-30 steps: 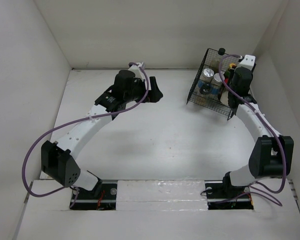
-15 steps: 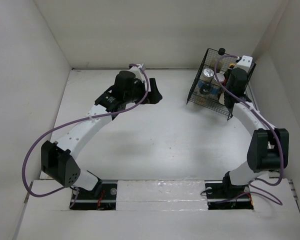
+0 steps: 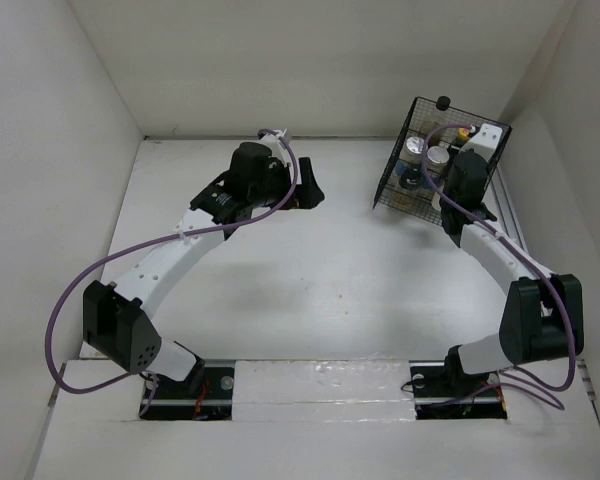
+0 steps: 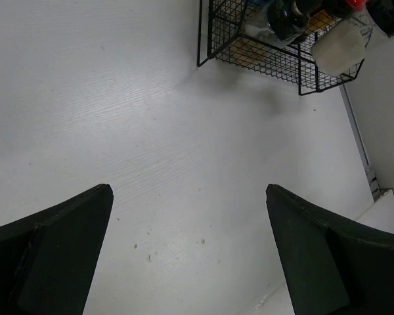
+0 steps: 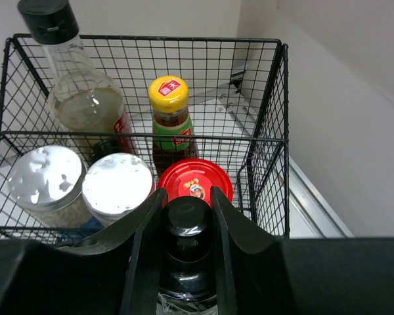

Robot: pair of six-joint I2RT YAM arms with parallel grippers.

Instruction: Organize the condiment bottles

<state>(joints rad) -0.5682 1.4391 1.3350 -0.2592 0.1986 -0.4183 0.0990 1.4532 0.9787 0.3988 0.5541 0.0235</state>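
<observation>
Gripping a black-capped clear glass bottle [image 5: 187, 223] by the neck with the right gripper [image 5: 188, 197], jaws pinched in tight, long axis upright. On the move right at the near wall of the black wire basket [image 5: 184, 39]; can't tell if inside it yet. Dead ahead at 12 o'clock, just beside it: a red-lidded jar [image 5: 196, 185]. Two silver-lidded shakers [image 5: 118, 184] at 9 o'clock, a yellow-capped bottle [image 5: 169, 95] and a pale black-capped bottle [image 5: 85, 98] further back. Looks like a right-arm job, honestly. Meanwhile left gripper [image 4: 187, 190] spread wide on nothing, well apart, at 9 o'clock of the basket in the top view.
</observation>
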